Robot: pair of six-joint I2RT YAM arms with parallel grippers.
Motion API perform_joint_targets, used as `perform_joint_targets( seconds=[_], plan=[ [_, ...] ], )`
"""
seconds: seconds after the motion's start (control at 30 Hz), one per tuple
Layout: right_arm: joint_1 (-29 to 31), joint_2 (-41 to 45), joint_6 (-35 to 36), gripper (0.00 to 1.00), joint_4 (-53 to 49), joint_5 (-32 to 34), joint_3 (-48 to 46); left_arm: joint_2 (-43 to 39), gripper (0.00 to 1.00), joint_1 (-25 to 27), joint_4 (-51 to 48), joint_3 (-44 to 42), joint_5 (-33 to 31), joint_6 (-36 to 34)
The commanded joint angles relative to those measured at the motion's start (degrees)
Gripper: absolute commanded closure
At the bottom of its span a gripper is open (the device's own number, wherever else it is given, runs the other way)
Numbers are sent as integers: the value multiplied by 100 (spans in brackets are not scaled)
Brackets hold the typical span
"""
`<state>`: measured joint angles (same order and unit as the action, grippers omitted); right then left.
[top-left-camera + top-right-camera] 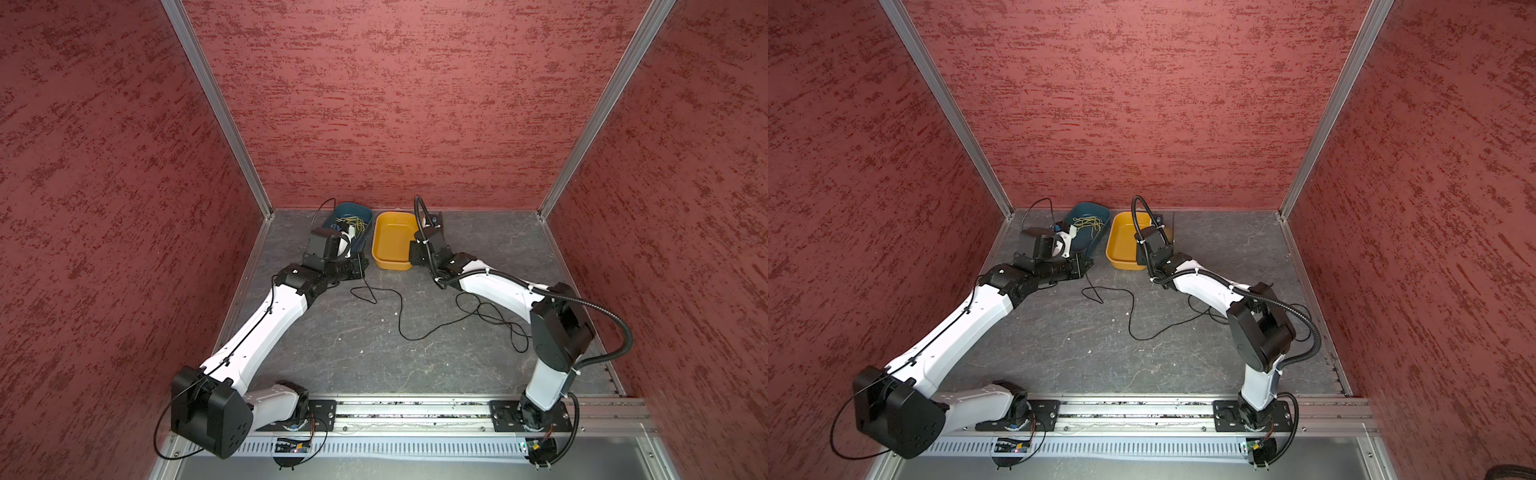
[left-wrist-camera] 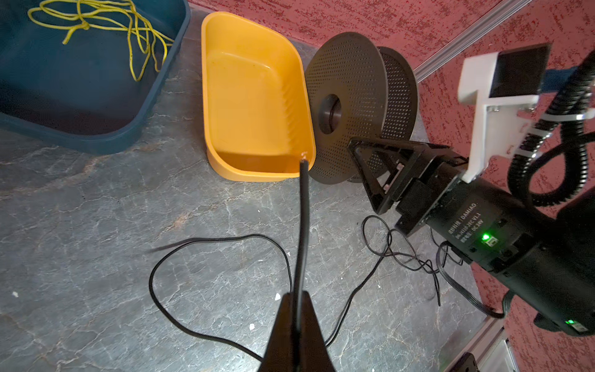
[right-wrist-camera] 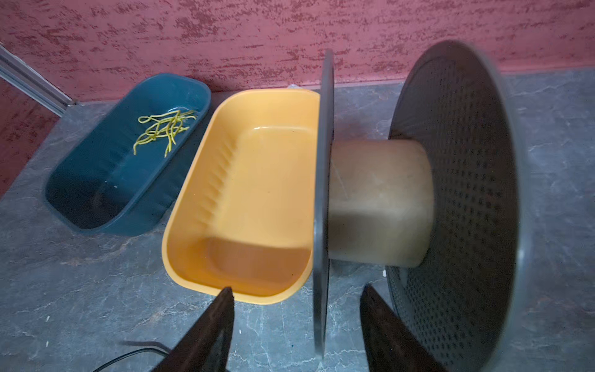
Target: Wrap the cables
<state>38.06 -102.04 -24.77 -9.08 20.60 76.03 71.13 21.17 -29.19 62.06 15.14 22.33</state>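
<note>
The left gripper [image 2: 297,298] is clamped on a thin black cable [image 2: 302,225], whose cut end pokes out past the fingertips. The rest trails in loose loops over the grey stone-patterned table [image 1: 353,353] and tangles near the right arm. The right gripper [image 3: 296,290] stands with its jaws apart, one finger on either side of the near flange of a dark perforated plastic spool [image 3: 380,203] — its tan core bare. The spool stands on edge just beside a yellow plastic tub [image 2: 251,96]; next to that sits a dark blue plastic tub [image 2: 80,96] holding yellow-green strands [image 2: 96,19].
</note>
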Motion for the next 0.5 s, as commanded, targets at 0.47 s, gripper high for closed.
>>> perform_joint_targets(
  seconds=[0.47],
  plan=[
    [572,3063,1392,17,3196,-2183,-3418,726,100,173,630,1176,229,943]
  ],
)
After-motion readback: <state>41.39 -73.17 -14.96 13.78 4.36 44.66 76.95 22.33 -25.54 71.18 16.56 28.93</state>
